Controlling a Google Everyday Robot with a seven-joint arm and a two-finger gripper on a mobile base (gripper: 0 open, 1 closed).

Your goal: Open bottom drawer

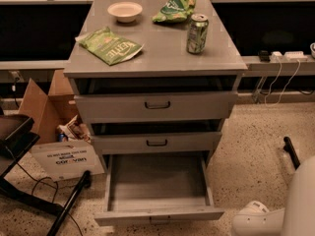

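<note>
One drawer out: bottom drawer (157,183), grey floor showing.
Pincer: out of view past white arm (298,200); grip cannot tell.

Bottom drawer (157,183) pulled out, grey tray exposed, below two upper drawers (157,106). Tabletop (162,58) carries bowl (125,11), two chip bags (109,45), can (197,33). White arm segment (256,219) lower right; end effector outside frame.

Cabinet top (162,55) carries bowl (125,11), can (197,33), flat bag (109,45), crumpled bag (174,8).

The arm (257,218) runs off the bottom-right edge, hiding the gripper jaws.
</note>
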